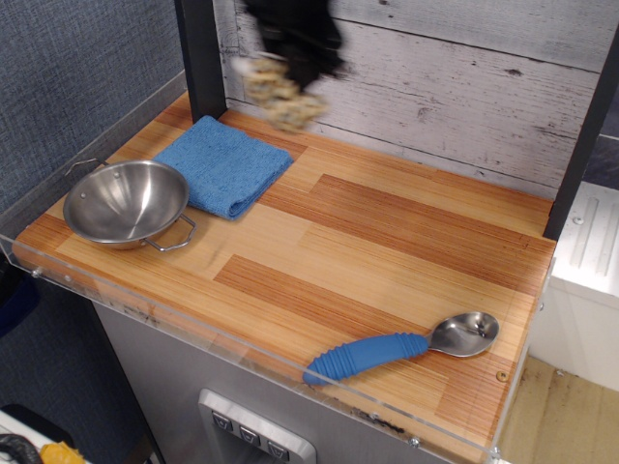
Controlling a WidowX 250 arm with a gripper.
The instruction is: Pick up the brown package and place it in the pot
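The brown package (276, 95), a tan and cream spotted plush, hangs blurred in the air above the back edge of the blue towel. My black gripper (290, 68) is shut on its top, and the motion blur hides the fingers. The pot (126, 202), a shiny steel bowl with two wire loop handles, sits empty at the table's front left, well below and left of the plush.
A folded blue towel (224, 164) lies right of the pot, under the carried plush. A blue-handled metal spoon (401, 347) rests near the front right edge. A black post (201, 53) stands at the back left. A clear rim (193, 324) runs along the front.
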